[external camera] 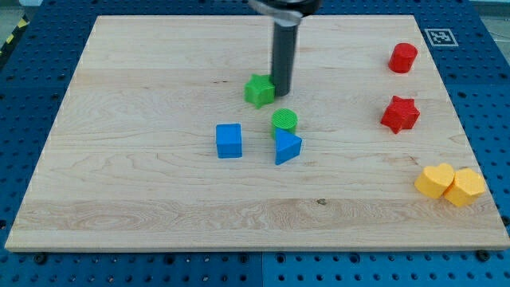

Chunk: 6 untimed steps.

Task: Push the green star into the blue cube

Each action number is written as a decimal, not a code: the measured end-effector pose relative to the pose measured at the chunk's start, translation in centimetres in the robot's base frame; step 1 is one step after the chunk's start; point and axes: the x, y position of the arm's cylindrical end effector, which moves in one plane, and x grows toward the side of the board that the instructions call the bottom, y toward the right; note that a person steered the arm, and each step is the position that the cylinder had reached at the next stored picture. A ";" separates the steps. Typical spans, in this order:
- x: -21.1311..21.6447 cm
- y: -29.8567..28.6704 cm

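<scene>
The green star (258, 90) lies on the wooden board (143, 191) a little above the middle. The blue cube (229, 140) sits below it and slightly to the view's left, a clear gap apart. My tip (281, 96) rests on the board right against the star's right side. The rod rises from there to the view's top.
A green cylinder (284, 121) and a blue triangular block (287, 147) stand just right of the cube, below my tip. A red cylinder-like block (403, 57) and a red star (399, 114) sit at the right. Two yellow blocks (450, 183) lie touching at the lower right edge.
</scene>
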 end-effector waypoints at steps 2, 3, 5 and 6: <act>-0.5 -1.8; -3.4 -2.6; -0.1 -6.1; 3.3 -6.1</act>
